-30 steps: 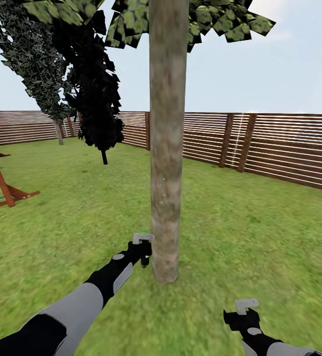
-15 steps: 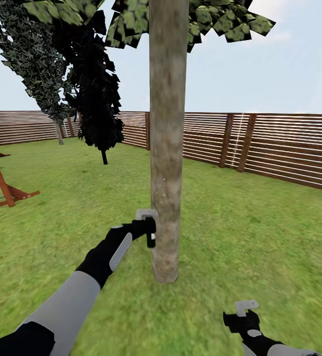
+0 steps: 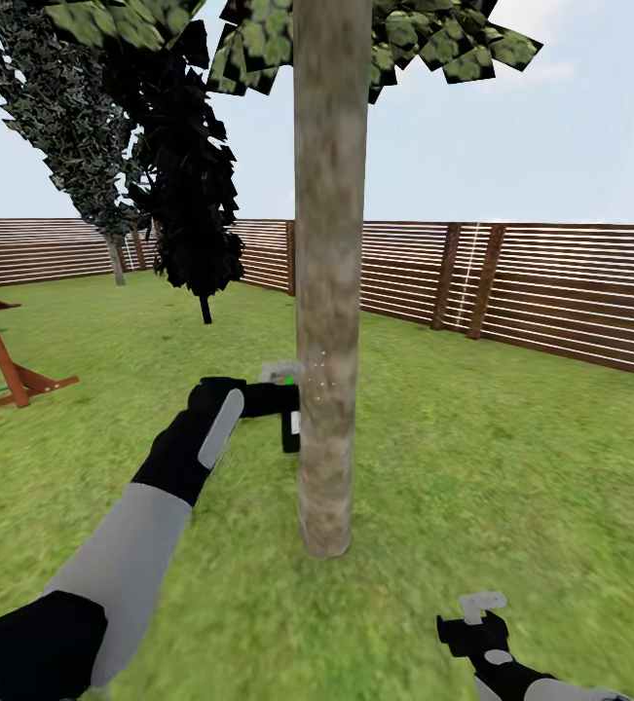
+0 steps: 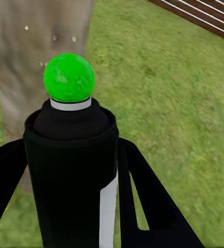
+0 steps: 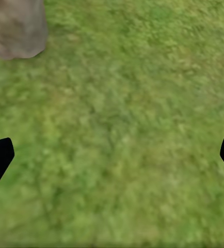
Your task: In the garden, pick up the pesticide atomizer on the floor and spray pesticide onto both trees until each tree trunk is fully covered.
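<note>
A thick grey-brown tree trunk (image 3: 330, 273) rises from the lawn right in front of me. My left gripper (image 3: 279, 397) is shut on the pesticide atomizer (image 3: 289, 419), a dark bottle held close against the trunk's left side at mid height. In the left wrist view the atomizer (image 4: 73, 170) stands between the black fingers (image 4: 148, 206), its green dot (image 4: 69, 77) facing the trunk (image 4: 34, 57). A few white specks of pesticide (image 3: 318, 375) dot the bark. My right gripper (image 3: 482, 615) hangs low over the grass at the right, open, with nothing between its fingers.
A brown slat fence (image 3: 550, 292) rings the lawn behind the tree. A dark cypress-like tree (image 3: 195, 195) and another tree (image 3: 73, 146) stand at the back left. A red-brown play frame (image 3: 0, 360) sits at the left edge. The trunk's base (image 5: 14, 28) lies near my right gripper.
My left arm has lifted the atomizer up along the trunk's left side, from near the base to mid height. The right arm has barely moved.
</note>
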### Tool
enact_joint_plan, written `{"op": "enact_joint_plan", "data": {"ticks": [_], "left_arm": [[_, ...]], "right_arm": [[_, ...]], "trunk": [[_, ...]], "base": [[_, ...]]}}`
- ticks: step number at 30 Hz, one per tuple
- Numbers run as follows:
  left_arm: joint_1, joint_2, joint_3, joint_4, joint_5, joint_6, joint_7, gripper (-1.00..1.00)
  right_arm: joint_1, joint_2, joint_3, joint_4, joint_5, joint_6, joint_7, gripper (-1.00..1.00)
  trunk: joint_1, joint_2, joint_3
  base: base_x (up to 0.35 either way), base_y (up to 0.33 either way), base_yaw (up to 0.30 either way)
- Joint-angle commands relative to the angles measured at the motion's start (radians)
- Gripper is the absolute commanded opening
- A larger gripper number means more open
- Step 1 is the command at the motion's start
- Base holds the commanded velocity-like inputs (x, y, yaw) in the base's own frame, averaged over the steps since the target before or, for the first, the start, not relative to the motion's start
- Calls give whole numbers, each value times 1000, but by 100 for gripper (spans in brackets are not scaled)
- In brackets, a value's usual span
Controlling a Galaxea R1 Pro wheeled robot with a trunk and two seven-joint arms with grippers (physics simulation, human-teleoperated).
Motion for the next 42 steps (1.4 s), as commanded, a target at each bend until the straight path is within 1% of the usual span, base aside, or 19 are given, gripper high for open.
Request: {"op": "enact_joint_plan", "data": {"ticks": [1,3,6,8,13,14,15,16,17,18,20,23,26,28,33,37,40,41,42], "left_arm": [[-25,0,12,0,0,14,0,-100],[-85,0,46,0,0,68,0,-100],[-184,0,69,13,0,106,-1,-100],[-261,0,74,42,0,115,-1,-100],[-418,-3,75,114,1,119,-1,-100],[-439,-3,75,125,2,119,-1,-100],[-462,-4,75,142,10,119,-1,-100],[-492,-4,75,164,36,119,-1,-100],[-523,-4,75,182,81,119,-1,-100],[-544,-3,75,189,102,119,0,-100],[-572,-3,76,196,115,119,0,-100],[-664,-3,76,254,124,119,1,-100],[-708,-3,76,267,124,119,1,-100],[-717,-3,76,269,123,119,1,-100],[-722,-3,76,263,123,119,1,-100],[-723,5,77,256,120,118,1,-100],[-723,27,77,253,116,116,2,-100],[-723,37,77,253,110,116,2,-100],[-723,52,77,253,92,116,2,-100]], "right_arm": [[0,0,0,0,0,0,0,100],[0,0,0,0,0,0,0,100],[0,0,0,0,0,0,0,100],[0,0,0,0,0,0,0,100],[0,0,0,0,0,0,0,100],[0,0,0,0,0,0,0,100],[0,0,0,0,0,0,0,100],[0,0,0,0,0,0,0,100],[0,0,0,0,0,0,0,100],[1,0,0,0,0,0,0,100],[1,0,0,0,0,0,0,100],[1,0,0,0,0,0,0,100],[1,0,0,0,0,0,0,100],[1,0,0,0,0,0,0,100],[1,0,0,0,0,0,0,100],[0,0,0,0,0,0,0,100],[0,-1,0,0,0,0,0,100],[1,-1,0,0,0,0,0,100],[0,-1,0,0,0,0,0,100]], "trunk": [[0,0,0],[0,0,0],[0,0,0],[0,0,0],[0,0,0],[0,0,0],[0,0,0],[0,0,0],[0,0,0],[0,0,0],[0,0,0],[0,0,0],[0,0,0],[0,0,0],[0,0,0],[0,0,0],[0,0,0],[0,0,0],[0,0,0]], "base": [[0,0,0],[0,0,0],[0,0,0],[0,0,0],[0,0,0],[0,0,0],[0,0,0],[0,0,0],[0,0,0],[0,0,0],[0,0,0],[0,0,0],[0,0,0],[0,0,0],[0,0,0],[0,0,0],[0,0,0],[0,0,0],[0,0,0]]}}
